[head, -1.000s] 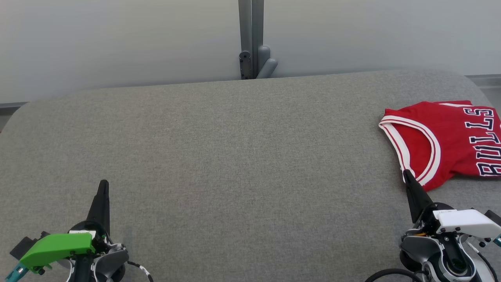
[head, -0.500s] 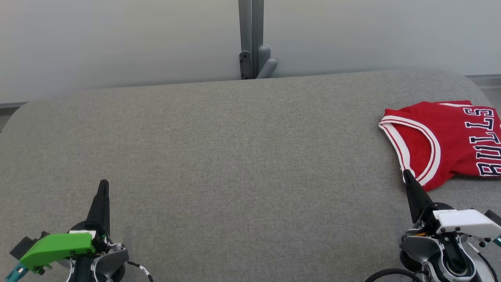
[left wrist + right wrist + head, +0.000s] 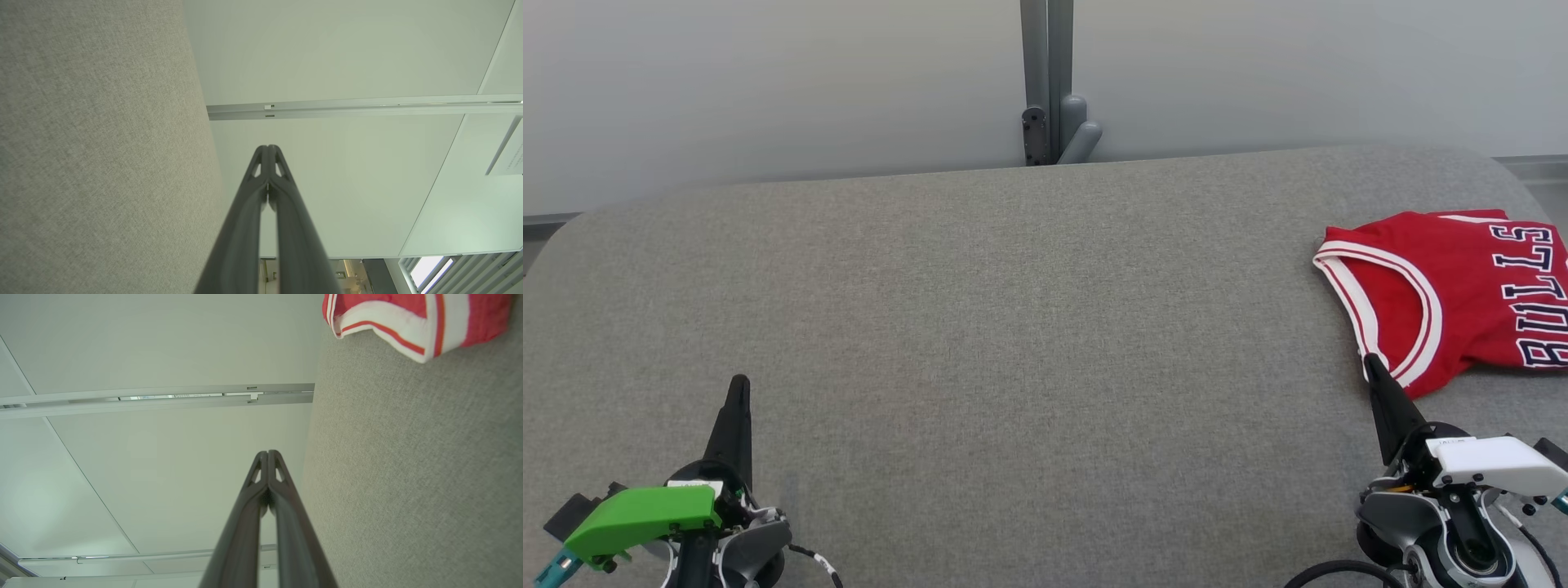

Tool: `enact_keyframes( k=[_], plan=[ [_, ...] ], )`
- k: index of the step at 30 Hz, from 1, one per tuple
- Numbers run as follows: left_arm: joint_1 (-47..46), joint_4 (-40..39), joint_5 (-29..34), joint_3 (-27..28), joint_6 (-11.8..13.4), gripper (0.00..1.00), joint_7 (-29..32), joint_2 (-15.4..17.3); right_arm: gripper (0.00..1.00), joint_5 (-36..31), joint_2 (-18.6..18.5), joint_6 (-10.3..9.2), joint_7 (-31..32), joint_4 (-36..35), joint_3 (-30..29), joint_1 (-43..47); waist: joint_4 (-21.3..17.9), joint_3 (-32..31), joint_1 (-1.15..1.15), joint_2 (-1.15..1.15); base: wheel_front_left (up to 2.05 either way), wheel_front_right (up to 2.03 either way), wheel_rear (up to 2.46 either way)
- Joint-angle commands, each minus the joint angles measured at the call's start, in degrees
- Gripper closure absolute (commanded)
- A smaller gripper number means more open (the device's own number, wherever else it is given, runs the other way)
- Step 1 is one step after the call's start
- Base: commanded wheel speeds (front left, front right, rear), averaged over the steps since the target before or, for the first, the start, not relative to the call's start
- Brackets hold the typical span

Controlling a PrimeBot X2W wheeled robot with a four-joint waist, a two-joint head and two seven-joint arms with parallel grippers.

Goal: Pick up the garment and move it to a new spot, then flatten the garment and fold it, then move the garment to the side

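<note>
The garment [image 3: 1462, 286] is a red jersey with white trim and dark lettering, folded, lying at the right edge of the grey table [image 3: 1013, 327]; its folded corner [image 3: 412, 322] shows at the top of the right wrist view. My right gripper [image 3: 1372, 362] is shut with nothing in it, its tip just at the garment's near edge. At the lower left, far from the garment, my left gripper [image 3: 739, 382] is also shut and empty. Both wrist views show the fingertips [image 3: 267, 149] pressed together [image 3: 267, 454].
A grey post [image 3: 1047, 82] with a bracket stands behind the table's far edge against a pale wall. The grey table surface stretches wide between the two grippers. The garment runs past the right edge of the head view.
</note>
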Motion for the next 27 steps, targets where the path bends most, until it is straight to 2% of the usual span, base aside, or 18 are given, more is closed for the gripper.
enact_keyframes(
  k=[1,27],
  plan=[
    [-0.7,-0.3,-0.2,0.1,-0.4,1.0,0.2,0.4,1.0,0.4,-0.3,0.02,0.2,-0.3,0.1,-0.5,0.0,0.0,0.0,0.66,0.0,0.0,0.0],
    [-0.7,-0.3,-0.2,0.1,-0.4,1.0,0.1,0.4,1.0,0.4,-0.3,0.02,0.2,-0.3,0.1,-0.5,0.0,0.0,0.0,0.66,0.0,0.0,0.0]
  ],
)
